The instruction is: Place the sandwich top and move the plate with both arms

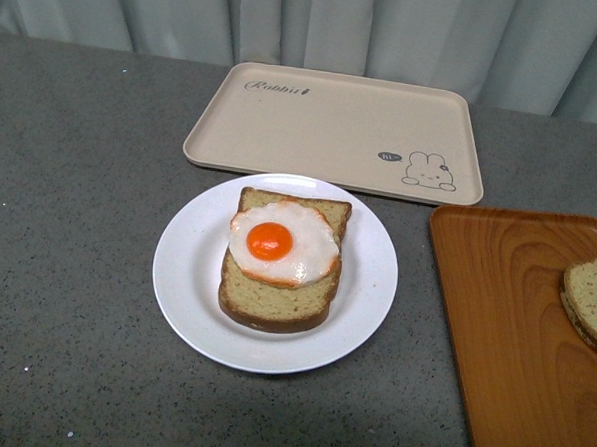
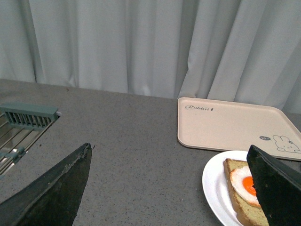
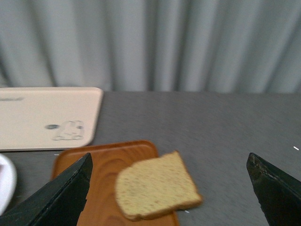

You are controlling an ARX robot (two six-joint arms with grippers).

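Right wrist view: sandwich top (image 3: 157,186) lies lengthwise across tray (image 3: 103,165) edge; left hand (image 2: 169,147), right hand (image 3: 169,155) spread.

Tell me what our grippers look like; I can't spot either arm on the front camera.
Only the fingers show, in the wrist views. The left gripper has two matte black, wedge-shaped fingers that taper to a point, with slightly rough edges. The right gripper looks the same: plain black wedges. No cables, markings or joints are in view.

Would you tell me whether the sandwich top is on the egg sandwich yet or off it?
Off. The sandwich top lies on the orange tray, apart from the plate, where the fried egg sits uncovered.
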